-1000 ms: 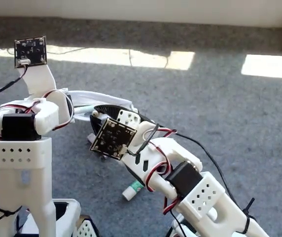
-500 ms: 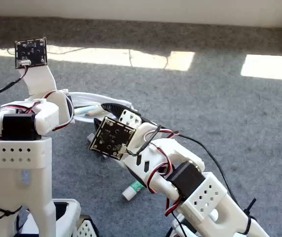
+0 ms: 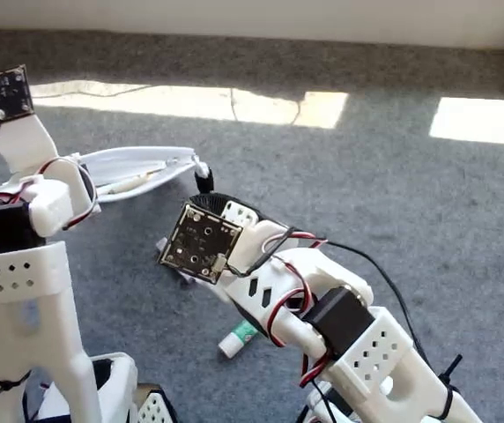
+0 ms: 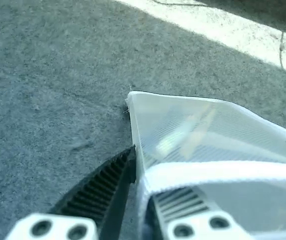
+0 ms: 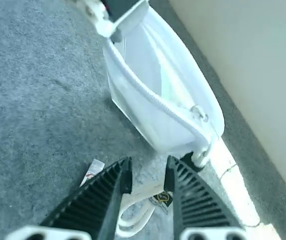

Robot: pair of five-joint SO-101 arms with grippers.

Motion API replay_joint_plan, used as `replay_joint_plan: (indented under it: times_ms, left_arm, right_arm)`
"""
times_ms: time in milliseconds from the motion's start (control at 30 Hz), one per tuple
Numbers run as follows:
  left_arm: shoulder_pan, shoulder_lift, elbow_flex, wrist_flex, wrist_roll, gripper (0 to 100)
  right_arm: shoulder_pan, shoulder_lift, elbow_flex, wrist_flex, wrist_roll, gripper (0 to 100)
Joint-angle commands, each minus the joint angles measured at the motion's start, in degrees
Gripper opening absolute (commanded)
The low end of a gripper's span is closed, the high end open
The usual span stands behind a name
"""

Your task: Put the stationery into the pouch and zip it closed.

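The limp, light translucent white plastic pouch (image 3: 137, 167) likely handles best by its stiffer rim, which the left hand (image 4: 139, 172) grips, while the right hand (image 5: 148, 162) hangs narrowly parted, empty.

My left arm (image 3: 23, 264) and right arm (image 3: 366, 352) are white printed plastic, with black servos (image 3: 331, 315), red-and-black cables (image 3: 274, 240), square camera boards (image 3: 199, 242) and ribbed black fingers (image 5: 103, 195).

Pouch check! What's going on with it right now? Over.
Left tool shut on pouch edge. Right tool open, close to pouch. White-and-green stick lies on carpet, outside pouch.
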Motion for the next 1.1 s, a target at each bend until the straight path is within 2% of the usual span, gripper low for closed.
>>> replay_joint_plan:
  times_ms: [0, 267, 433, 600, 767, 900, 1067]
  left_arm:
    - [-4.53, -2.42, -1.01, -1.67, 0.62, 1]
    - [-11.65, -2.42, -1.01, -2.55, 0.79, 1]
    - [-16.48, -2.42, -1.10, -2.90, 3.43, 1]
    - [-16.75, -2.42, -1.01, -2.90, 3.43, 1]
    - [-16.92, -2.42, -0.92, -2.90, 3.43, 1]
    - [-16.92, -2.42, -0.92, -2.90, 3.43, 1]
    - [-17.19, -2.42, -0.75, -3.78, 3.52, 1]
  right_arm:
    - [0.75, -1.10, -3.30, 1.19, -4.75, 10.9]
    - [0.75, -0.48, -1.54, 0.75, -12.04, 10.9]
    - [0.48, -0.40, 3.56, -3.38, -12.84, 10.9]
    - [0.48, -0.40, 9.80, -8.13, -12.92, 11.1]
    - [0.48, -0.40, 12.00, -9.36, -17.93, 12.0]
    - [-1.01, -0.31, 12.44, -9.36, -20.31, 16.7]
    - [-3.12, 7.34, 12.00, -9.45, -20.92, 17.0]
